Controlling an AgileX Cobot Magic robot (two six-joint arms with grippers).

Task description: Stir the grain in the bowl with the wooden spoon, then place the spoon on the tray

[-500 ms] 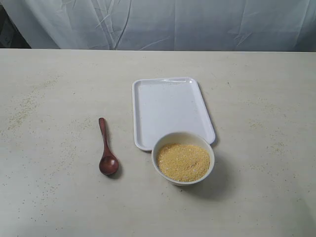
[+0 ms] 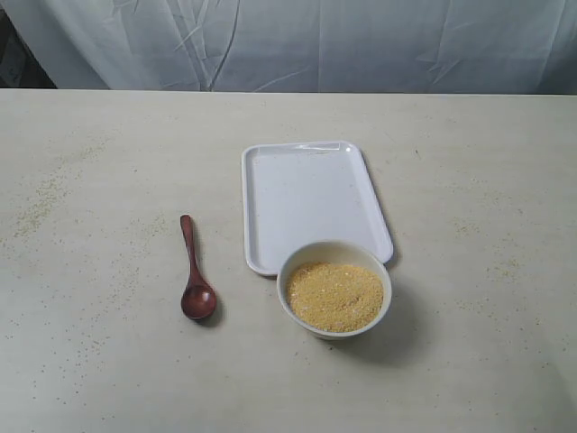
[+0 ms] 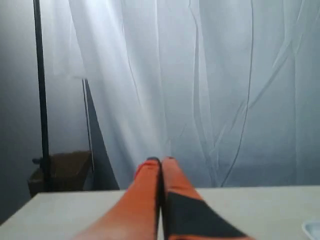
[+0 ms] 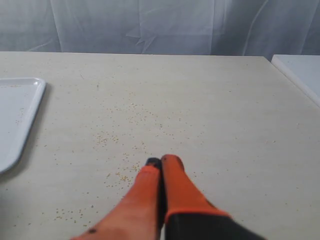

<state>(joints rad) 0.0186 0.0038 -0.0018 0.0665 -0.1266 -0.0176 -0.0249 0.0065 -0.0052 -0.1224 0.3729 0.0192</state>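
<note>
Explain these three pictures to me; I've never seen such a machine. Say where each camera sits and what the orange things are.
This is a robot with two arms. The wide picture comes from a camera off the arms; neither arm shows there. On the table lie a wooden spoon, a white tray and a bowl of grain by the tray's front edge. The other two come from wrist cameras. The orange prongs are the left gripper and right gripper, both shut, holding nothing.

One wooden spoon (image 2: 191, 263), bowl (image 2: 334, 245), tray (image 2: 306, 194)
</note>
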